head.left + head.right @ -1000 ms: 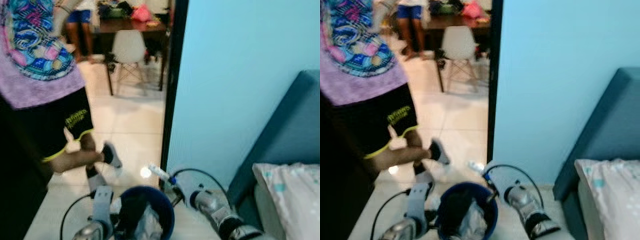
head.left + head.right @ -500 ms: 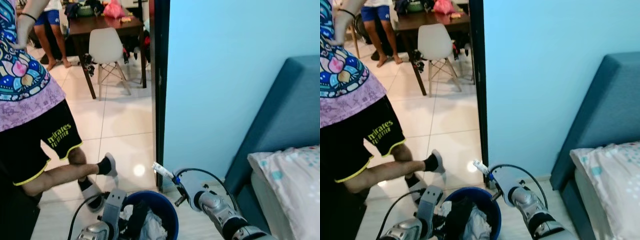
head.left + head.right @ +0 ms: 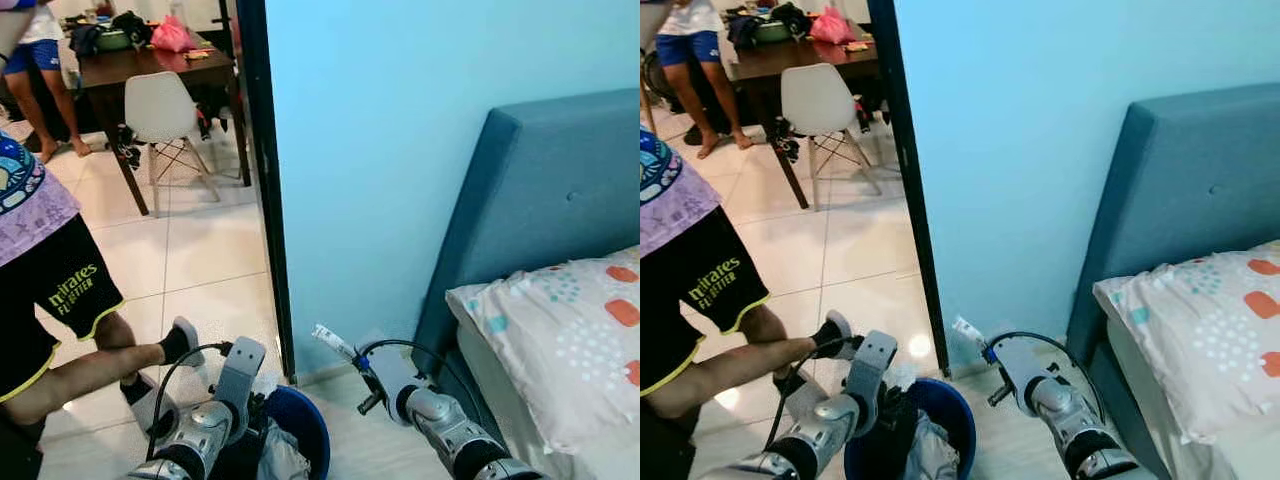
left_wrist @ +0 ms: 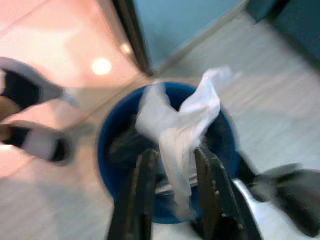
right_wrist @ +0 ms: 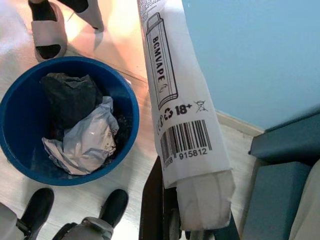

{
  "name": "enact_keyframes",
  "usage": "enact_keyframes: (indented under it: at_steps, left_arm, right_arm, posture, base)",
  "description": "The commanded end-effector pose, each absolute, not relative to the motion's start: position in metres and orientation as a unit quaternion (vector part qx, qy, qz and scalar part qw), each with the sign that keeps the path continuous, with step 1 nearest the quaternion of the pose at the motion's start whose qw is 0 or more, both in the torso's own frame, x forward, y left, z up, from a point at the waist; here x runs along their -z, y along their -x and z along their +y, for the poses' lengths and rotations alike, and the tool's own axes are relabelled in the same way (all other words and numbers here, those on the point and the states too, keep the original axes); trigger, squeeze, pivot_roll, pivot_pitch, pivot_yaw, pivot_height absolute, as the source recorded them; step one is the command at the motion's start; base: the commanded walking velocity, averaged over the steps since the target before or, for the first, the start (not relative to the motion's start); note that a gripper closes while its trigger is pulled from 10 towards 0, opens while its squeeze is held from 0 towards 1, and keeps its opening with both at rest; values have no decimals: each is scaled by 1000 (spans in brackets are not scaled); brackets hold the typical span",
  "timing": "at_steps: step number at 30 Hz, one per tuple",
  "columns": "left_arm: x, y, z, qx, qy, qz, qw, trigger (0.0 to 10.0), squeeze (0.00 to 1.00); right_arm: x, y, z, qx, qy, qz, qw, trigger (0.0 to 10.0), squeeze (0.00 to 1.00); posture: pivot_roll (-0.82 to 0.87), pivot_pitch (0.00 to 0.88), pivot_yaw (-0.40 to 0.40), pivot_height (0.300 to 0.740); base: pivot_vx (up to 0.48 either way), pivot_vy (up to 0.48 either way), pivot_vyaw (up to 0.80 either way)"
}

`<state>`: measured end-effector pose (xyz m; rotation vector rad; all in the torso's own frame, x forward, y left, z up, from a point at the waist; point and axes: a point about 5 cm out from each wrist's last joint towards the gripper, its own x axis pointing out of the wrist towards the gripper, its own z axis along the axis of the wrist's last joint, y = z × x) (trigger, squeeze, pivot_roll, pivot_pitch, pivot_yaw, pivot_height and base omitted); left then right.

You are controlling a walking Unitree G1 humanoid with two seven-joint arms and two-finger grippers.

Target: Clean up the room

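A round blue bin (image 3: 310, 420) stands on the tiled floor by the foot of the dark door frame. It holds a black cloth (image 5: 70, 97) and a crumpled white bag (image 5: 87, 142). My right gripper (image 3: 352, 360) is to the right of the bin and a little above it. It is shut on a long white vape package (image 5: 182, 115) with a barcode, which sticks up past the fingers. My left gripper (image 4: 175, 185) is open above the bin's (image 4: 112, 150) far left side, its fingers (image 4: 142, 185) either side of a separate thin white scrap.
A person in black shorts (image 3: 50, 300) and grey slippers (image 3: 150, 400) stands close on the left. The dark door frame (image 3: 262, 200) and blue wall are ahead. A teal headboard (image 3: 520, 220) and patterned pillow (image 3: 560, 340) are on the right. A white chair (image 3: 160, 105) and table stand beyond.
The view has swung to the right, so the bed and pillow show more and the person sits nearer the left edge. Both arms stay by the bin, the right still holding the package.
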<state>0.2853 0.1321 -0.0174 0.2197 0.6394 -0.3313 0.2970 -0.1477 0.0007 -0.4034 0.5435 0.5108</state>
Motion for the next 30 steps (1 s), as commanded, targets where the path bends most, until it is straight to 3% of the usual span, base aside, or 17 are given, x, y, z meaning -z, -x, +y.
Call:
enact_keyframes:
  at_steps: [1, 12, 17, 18, 19, 22, 24, 27, 28, 30]
  left_arm:
    - [19, -285, 147, 134, -139, 317, 928, 10000, 1000]
    - [33, -268, 167, 101, -180, 350, 914, 10000, 1000]
    - [42, -255, 172, 89, -148, 365, 915, 10000, 1000]
    - [43, -254, 174, 82, -146, 363, 917, 10000, 537]
    - [42, -253, 177, 73, -148, 360, 918, 10000, 0]
    - [42, -253, 180, 63, -148, 357, 920, 10000, 0]
    - [42, -251, 191, 25, -145, 348, 926, 10000, 0]
    - [42, -251, 191, 25, -145, 348, 926, 10000, 0]
    - [41, -249, 197, 6, -146, 344, 928, 10000, 0]
    - [39, -244, 216, -52, -143, 324, 934, 10000, 0]
  right_arm:
    - [0, -295, -144, -253, 182, 258, 915, 10000, 0]
    - [-5, -299, -134, -273, 174, 248, 913, 10000, 0]
    - [-5, -299, -121, -298, 181, 252, 903, 10000, 0]
    - [-3, -297, -114, -318, 189, 260, 892, 10000, 0]
    - [0, -294, -109, -338, 198, 269, 880, 10000, 0]
    - [3, -291, -104, -361, 213, 280, 864, 10000, 0]
    - [12, -283, -97, -404, 268, 315, 816, 10000, 0]
    - [12, -283, -97, -404, 268, 315, 816, 10000, 0]
    - [13, -282, -96, -408, 289, 325, 802, 10000, 0]
    - [5, -293, -94, -386, 306, 321, 809, 10000, 0]
  posture:
    - [-232, 111, 21, 740]
    - [-215, 111, 15, 740]
    - [-191, 111, 9, 740]
    - [-172, 114, 7, 740]
    - [-162, 115, 5, 740]
    - [-146, 117, 0, 740]
    - [-108, 120, -12, 740]
    - [-108, 120, -12, 740]
    - [-94, 123, -16, 740]
    - [-12, 136, -52, 740]
  base:
    - [0, 0, 0]
    - [0, 0, 0]
    - [0, 0, 0]
    - [0, 0, 0]
    - [0, 0, 0]
    - [0, 0, 0]
    - [0, 0, 0]
    - [0, 0, 0]
    - [0, 0, 0]
    - [0, 0, 0]
